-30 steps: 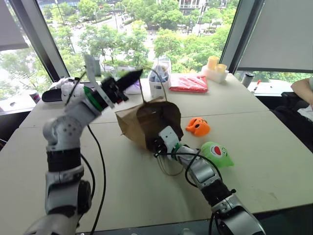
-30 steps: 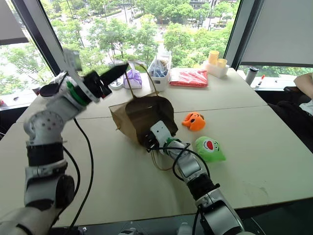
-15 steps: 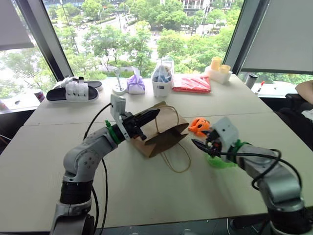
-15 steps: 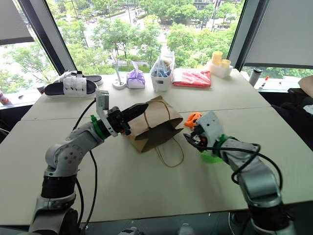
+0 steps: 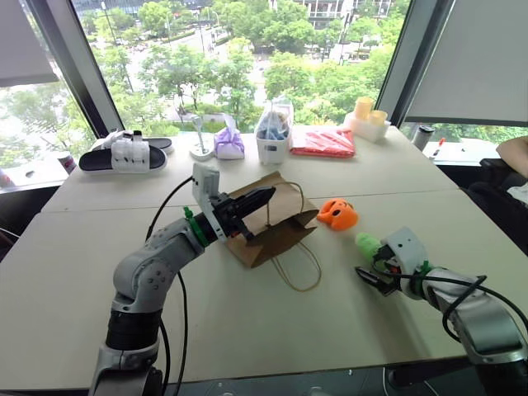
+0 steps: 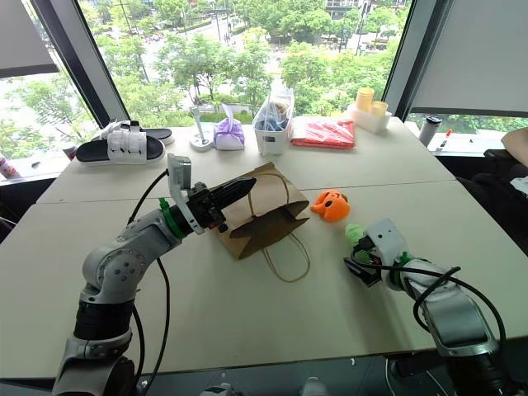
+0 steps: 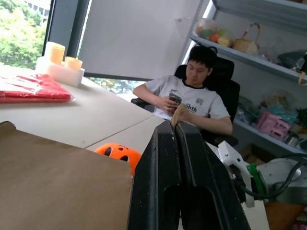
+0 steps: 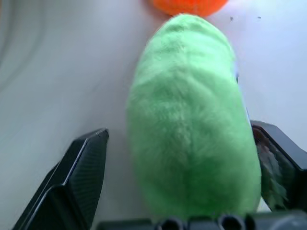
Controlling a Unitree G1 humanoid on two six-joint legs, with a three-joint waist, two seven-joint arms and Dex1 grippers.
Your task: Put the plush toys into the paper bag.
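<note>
Left gripper, jaws together, pinches the paper bag handle; right gripper's apart around green plush; no legible writing.

I see fuzzy green plush toy, matt brown paper bag w/ creases, smooth matt table, black plastic fingers, glossy red packet

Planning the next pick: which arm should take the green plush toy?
Right. The right gripper is open astride the green plush toy on the table; the left gripper is shut on the paper bag's handle.
</note>
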